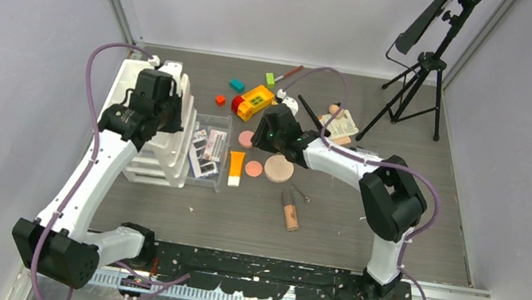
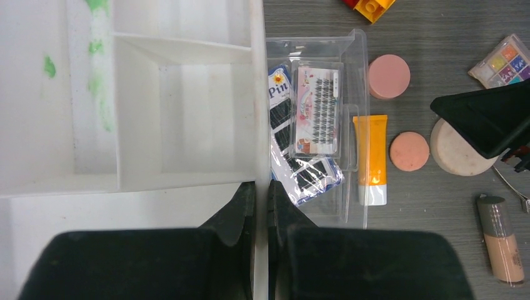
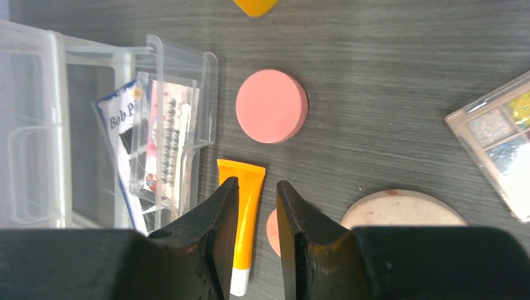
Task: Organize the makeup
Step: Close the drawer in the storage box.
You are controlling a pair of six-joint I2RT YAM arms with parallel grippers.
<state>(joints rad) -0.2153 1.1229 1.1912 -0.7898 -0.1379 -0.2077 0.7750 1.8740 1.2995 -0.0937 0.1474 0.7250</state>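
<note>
My right gripper (image 3: pixel 257 187) hangs with its fingers parted beside the pink compact, beyond the orange tube (image 2: pixel 370 150), nothing gripped; the tube lies flat just to the right of the clear tray (image 2: pixel 359 56), white cap toward my bases; whether it touches the tray's wall I cannot tell. If I descend over the tube, I judge my tray-side finger could catch that wall and shove the tray and the packets in it; my other finger could nudge the peach compact (image 2: pixel 409 151), which sits just beyond the tube, away from the tray. The tube looks soft and low; a pinch may skid off or squeeze it. My left gripper (image 2: pixel 261 187) is clenched on the rim of the white organizer (image 2: pixel 187 112), left of the tray; a careless tug there could tilt the organizer.
</note>
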